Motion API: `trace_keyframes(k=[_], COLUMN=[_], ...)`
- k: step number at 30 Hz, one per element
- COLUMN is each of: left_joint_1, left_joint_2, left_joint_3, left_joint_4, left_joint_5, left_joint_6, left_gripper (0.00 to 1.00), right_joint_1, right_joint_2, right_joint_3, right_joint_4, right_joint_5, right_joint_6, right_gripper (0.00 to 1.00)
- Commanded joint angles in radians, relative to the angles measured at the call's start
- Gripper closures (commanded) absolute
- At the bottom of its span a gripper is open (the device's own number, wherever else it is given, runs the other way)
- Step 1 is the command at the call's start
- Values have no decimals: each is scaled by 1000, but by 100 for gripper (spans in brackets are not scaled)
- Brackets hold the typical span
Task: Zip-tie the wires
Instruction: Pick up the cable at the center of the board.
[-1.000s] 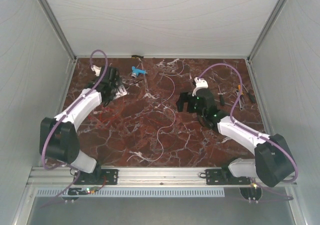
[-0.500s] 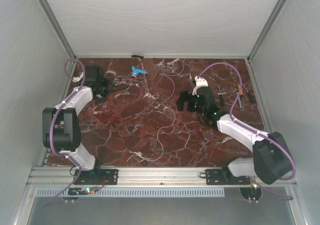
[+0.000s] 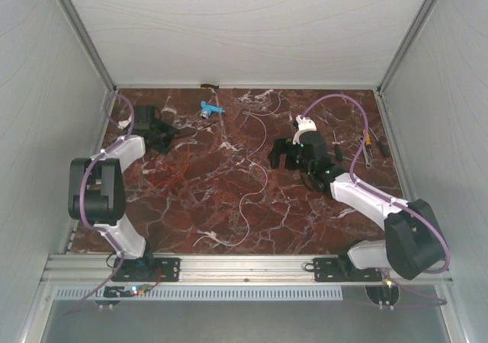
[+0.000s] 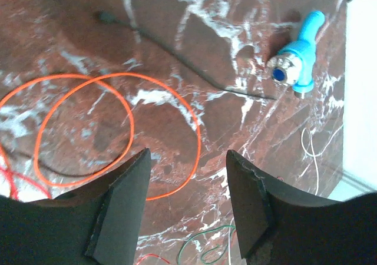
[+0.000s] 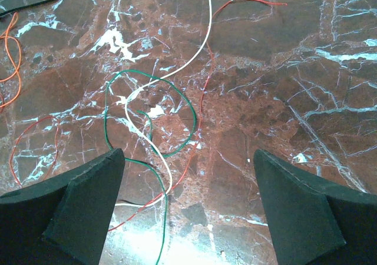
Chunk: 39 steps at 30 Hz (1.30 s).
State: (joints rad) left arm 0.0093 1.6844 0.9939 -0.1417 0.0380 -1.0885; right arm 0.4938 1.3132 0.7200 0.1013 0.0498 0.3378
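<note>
The wires lie loose on the marble table: a long white strand down the middle and orange and red curls at the left. In the left wrist view, orange loops lie just ahead of my left gripper, which hangs open above them with nothing between its fingers; a green curl shows below. My left gripper is at the far left of the table. My right gripper is wide open over crossing white, green and red wires, touching none.
A small blue-and-white plastic piece lies at the back, beside a thin black strip. Hand tools lie at the right edge. Grey walls close in the table on both sides and the back.
The left arm has lowered and turned its gripper, and its jaws have narrowed. The right arm has hardly moved.
</note>
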Motion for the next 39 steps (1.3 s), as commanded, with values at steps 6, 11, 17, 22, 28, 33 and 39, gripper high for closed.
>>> trace_keyframes(k=[6,11,17,22,28,33,39], left_joint_1=[-6,-7,-9,-11,-15,-53,-101], left_joint_2=[52,95,163,198,210,81,-143], left_joint_3=[25,29,61,84,127,139,133], left_joint_4=[126,189,201,249,281,256,212], left_joint_5=[103,187,193,236,291,290,331], left_joint_6=[259,255,236,245,257,317,471], left_gripper=[46,46,47,66,100,100,100], right_joint_1=[-11,-15,-17,-23,-30,-32,-31], right_joint_2=[15,14,13,15,17,5,-54], right_joint_3=[36,35,32,32,34,23,-7], right_joint_4=[5,5,6,8,6,15,48], right_joint_5=[-12,-16,-19,-24,-33,-32,-88], right_joint_6=[7,7,10,13,17,18,-4], right_gripper=[12,12,12,12,12,12,12])
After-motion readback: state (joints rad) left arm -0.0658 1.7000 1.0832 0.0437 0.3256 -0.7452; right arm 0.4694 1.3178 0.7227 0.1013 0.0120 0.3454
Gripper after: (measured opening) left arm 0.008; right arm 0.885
